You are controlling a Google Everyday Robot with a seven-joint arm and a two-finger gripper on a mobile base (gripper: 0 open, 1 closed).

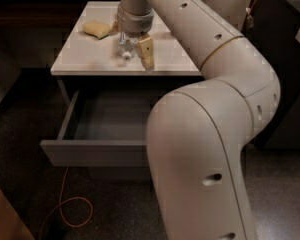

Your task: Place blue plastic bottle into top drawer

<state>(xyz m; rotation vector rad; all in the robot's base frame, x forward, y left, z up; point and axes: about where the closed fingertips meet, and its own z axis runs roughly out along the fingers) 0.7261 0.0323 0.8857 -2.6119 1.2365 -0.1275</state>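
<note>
While the top drawer stands open, the end effector hangs over the desk beside the blue plastic bottle, grip unclear.

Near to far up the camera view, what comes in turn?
Orange floor cable, open grey top drawer, small clear blue plastic bottle on the white cabinet top with the gripper at it, yellow sponge.

Top drawer stands pulled open; its left part is open from above, while the robot arm covers its right part. Gripper sits low over the cabinet top, at the blue plastic bottle. Yellow sponge lies near, back left. The front-left of the top is free.
</note>
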